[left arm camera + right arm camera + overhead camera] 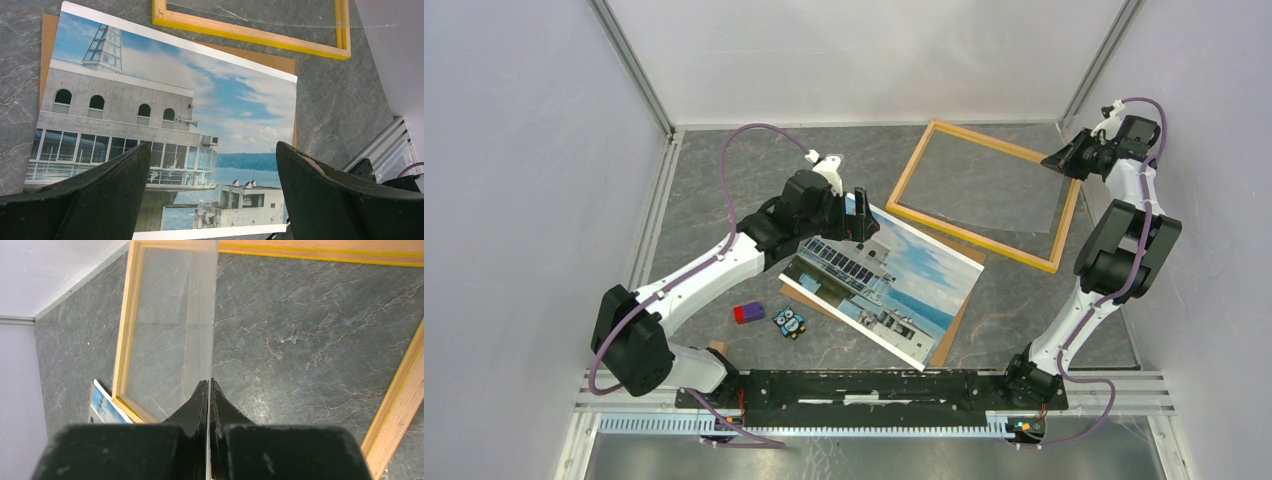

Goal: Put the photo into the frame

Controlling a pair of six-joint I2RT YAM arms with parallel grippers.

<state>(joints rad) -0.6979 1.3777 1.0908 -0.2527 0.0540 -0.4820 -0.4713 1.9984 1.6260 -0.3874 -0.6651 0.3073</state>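
Lying face-up, the photo (894, 285) shows a pale building against blue sky.

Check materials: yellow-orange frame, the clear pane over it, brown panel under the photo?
Thin yellow-orange rectangular frame: looks like wood, satin finish, faint grain. Clear rectangular pane, pinched in the right fingers: glass or acrylic, can't tell; the table shows through, with glare. Flat brown panel under the building photo: likely hardboard, matte, uniform.

Brown backing panel (48, 35) mostly hidden under photo (165, 115), whose btm-left corner sits behind left gripper (212, 144); frame (250, 32) cropped at top; clear pane (200, 315) in right gripper (208, 382) barely visible, edge-on; small blue item (790, 322) too tiny to ID.
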